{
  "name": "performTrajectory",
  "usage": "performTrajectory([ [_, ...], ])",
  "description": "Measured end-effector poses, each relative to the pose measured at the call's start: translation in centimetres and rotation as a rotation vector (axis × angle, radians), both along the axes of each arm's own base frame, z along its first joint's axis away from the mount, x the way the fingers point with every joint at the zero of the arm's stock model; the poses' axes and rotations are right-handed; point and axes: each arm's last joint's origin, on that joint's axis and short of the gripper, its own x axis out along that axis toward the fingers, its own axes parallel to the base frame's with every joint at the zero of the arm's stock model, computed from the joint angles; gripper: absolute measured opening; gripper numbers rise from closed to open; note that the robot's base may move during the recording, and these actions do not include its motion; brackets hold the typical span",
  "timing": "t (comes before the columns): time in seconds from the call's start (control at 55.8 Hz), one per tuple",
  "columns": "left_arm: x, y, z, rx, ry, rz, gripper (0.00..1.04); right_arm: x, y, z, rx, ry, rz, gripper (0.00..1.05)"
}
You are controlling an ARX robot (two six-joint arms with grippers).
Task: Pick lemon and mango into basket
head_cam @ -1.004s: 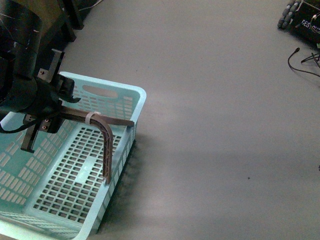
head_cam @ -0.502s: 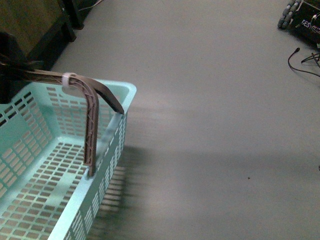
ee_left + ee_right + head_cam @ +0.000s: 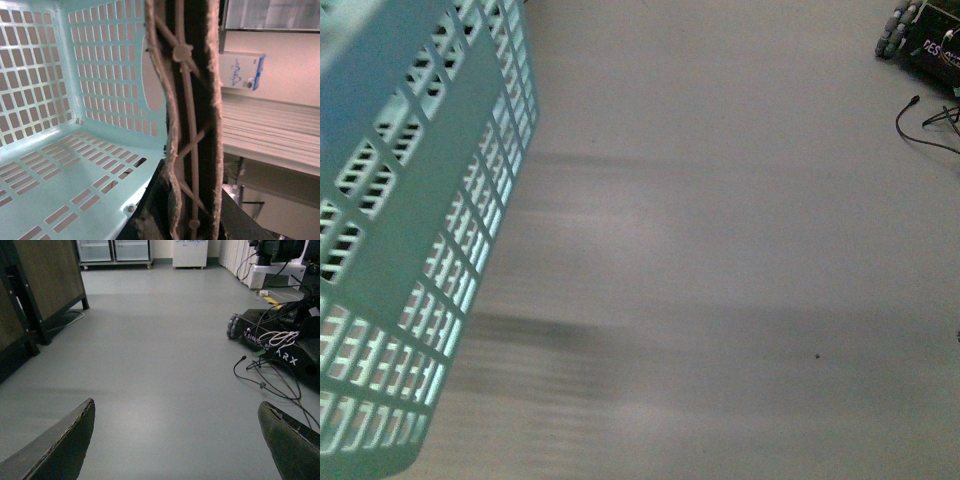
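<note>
The light teal basket [image 3: 410, 230] fills the left side of the front view, lifted close to the camera with its slotted wall showing. In the left wrist view my left gripper [image 3: 192, 220] is shut on the basket's brownish-mauve handle [image 3: 190, 100], and the basket [image 3: 75, 165] hangs empty beside it. My right gripper [image 3: 177, 440] is open over bare floor, with nothing between its fingers. The lemon and the mango are out of view.
Grey floor [image 3: 720, 250] spreads ahead. A black wheeled robot base [image 3: 280, 335] with loose cables [image 3: 265, 375] sits at the right. A dark wooden cabinet [image 3: 40, 285] stands at the left. Shelving [image 3: 270, 130] shows behind the handle.
The basket has risen and swung up towards the camera, from resting low at the left to filling the upper left. The left arm and handle have left the front view.
</note>
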Motion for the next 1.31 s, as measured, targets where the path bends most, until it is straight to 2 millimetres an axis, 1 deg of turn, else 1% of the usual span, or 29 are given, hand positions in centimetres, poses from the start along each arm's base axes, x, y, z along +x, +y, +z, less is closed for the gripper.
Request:
performTrajectory([
  [0.054,-1.5,0.1,2.0,-0.014,-0.061,0.010,0.08,0.0,0.0,0.0,0.000,0.000,0.000,0.96],
  [0.125,-2.9,0.0,4.1,-0.015,-0.147,-0.003,0.08,0.0,0.0,0.0,0.000,0.000,0.000,0.96],
  [0.197,-3.7,-0.1,5.2,-0.012,-0.195,-0.018,0.08,0.0,0.0,0.0,0.000,0.000,0.000,0.96],
  [1.308,-3.7,-0.2,5.2,-0.011,-0.193,-0.023,0.08,0.0,0.0,0.0,0.000,0.000,0.000,0.96],
])
